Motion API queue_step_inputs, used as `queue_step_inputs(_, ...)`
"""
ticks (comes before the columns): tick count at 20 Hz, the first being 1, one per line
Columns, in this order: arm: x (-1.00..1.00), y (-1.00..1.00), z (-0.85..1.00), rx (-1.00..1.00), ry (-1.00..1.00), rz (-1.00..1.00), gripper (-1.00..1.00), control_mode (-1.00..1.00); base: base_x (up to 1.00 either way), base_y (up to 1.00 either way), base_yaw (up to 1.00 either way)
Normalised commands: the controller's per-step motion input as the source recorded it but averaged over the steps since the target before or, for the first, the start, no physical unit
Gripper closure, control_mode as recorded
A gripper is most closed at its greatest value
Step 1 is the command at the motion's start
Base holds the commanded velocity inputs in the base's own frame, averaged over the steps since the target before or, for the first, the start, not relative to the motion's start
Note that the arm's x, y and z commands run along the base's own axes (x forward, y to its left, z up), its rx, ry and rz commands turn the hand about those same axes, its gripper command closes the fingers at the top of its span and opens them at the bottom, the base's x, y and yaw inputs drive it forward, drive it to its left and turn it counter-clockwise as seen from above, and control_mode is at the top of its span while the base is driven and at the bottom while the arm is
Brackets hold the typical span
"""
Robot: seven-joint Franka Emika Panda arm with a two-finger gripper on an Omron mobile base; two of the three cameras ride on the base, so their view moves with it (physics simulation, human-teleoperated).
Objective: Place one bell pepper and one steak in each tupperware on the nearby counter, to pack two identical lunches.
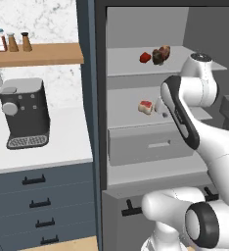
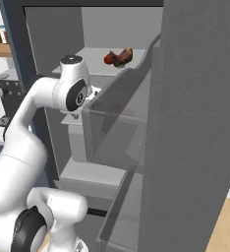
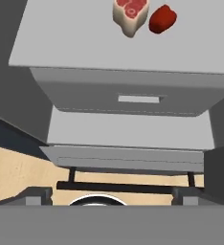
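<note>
Fetching stage: the gripper [image 3: 112,203], jaws spread wide and empty, looks down on the open fridge's middle shelf [image 3: 61,43], where a steak [image 3: 129,14] lies just beside a bell pepper [image 3: 162,19]; next, descend and close on one.

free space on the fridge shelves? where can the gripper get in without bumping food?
Lower shelf: bare to the left of the steak, which sits close beside a bell pepper about midway back. Upper shelf: left part bare; another bell pepper and a brown mottled piece cluster toward the right.
</note>
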Motion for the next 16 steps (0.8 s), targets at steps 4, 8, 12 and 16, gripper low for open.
queue_step_inputs(4, 0.06, -0.36, -0.37, 0.00, -0.04, 0.00, -1.00, -1.00, 0.00, 0.00, 0.00)
queue_step_inputs(8, 0.12, -0.03, -0.20, 0.00, -0.03, 0.00, -1.00, -1.00, 0.00, 0.00, 0.00)
queue_step_inputs(12, 0.15, 0.17, -0.23, -0.03, 0.00, 0.03, -1.00, -1.00, 0.00, 0.00, 0.00)
queue_step_inputs(16, 0.41, -0.12, 0.00, -0.08, -0.05, 0.00, -1.00, -1.00, 0.00, 0.00, 0.00)
